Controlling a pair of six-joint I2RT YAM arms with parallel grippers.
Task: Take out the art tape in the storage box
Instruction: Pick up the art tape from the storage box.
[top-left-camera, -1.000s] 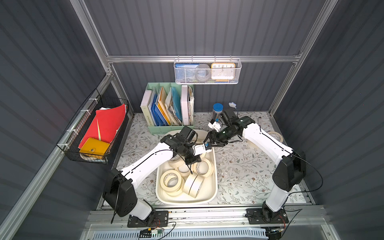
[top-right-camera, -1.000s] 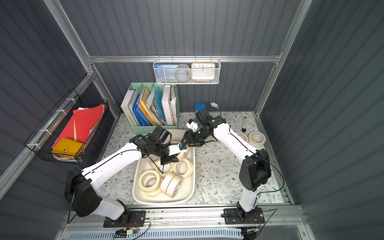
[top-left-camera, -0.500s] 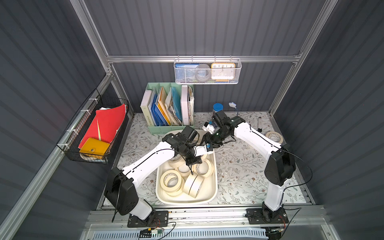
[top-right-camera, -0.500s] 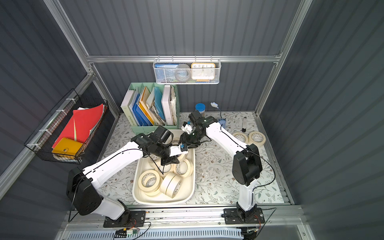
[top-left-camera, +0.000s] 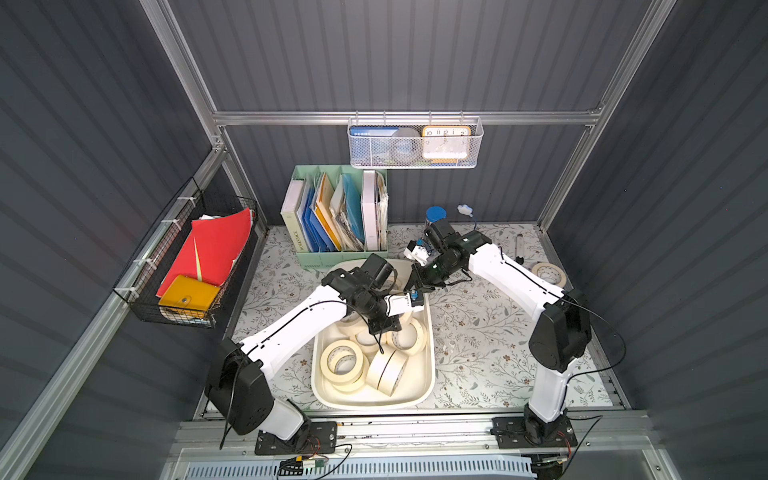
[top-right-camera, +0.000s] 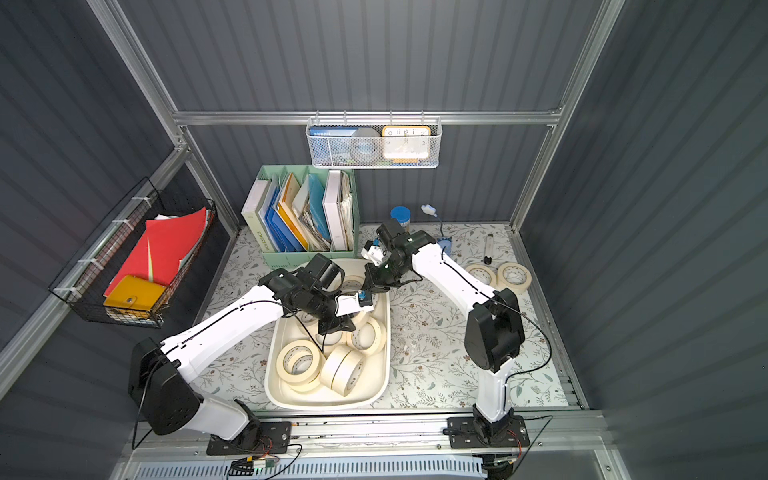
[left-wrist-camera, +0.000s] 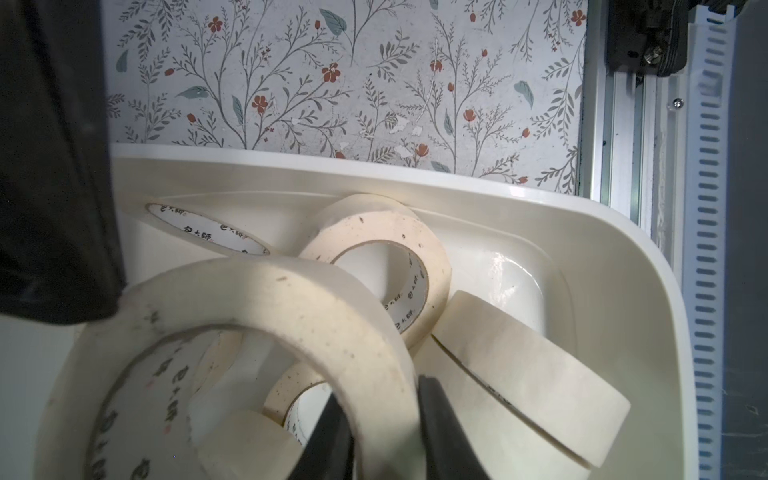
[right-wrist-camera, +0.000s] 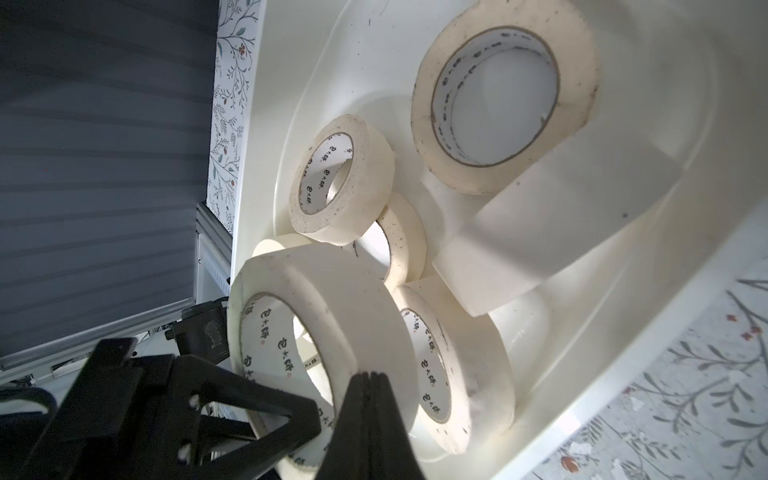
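Over box (top-left-camera: 365, 399), left gripper (left-wrist-camera: 382, 419): jaws pinch the wall of the held roll (left-wrist-camera: 257, 291), one finger through its hole and one outside.
Right gripper (right-wrist-camera: 370, 380): jaws pressed together just beside that roll, with nothing seen between them.
Held roll: tilted above the heap in the box. Whether it touches the rolls beneath cannot be told.
Tape (top-left-camera: 345, 361): loose rolls heaped in the box, some flat, some on edge and leaning on one another.
Outside rolls (top-right-camera: 515, 277): two on the mat, well apart from the box on the right arm's side.
Handling: probably a light, stiff ring on a card core. The matte paper face should grip well and seems hardly fragile. Held by one wall, it may swing.
Hold: judged best as a wall pinch through the hole. Rolls on edge offer this readily, flat ones less so.
Left wrist view: alone shows the wall between the fingers.
Right wrist view: alone shows the right jaws closed.
Top views: place both grippers at the box's far end, but the arms hide the jaws.
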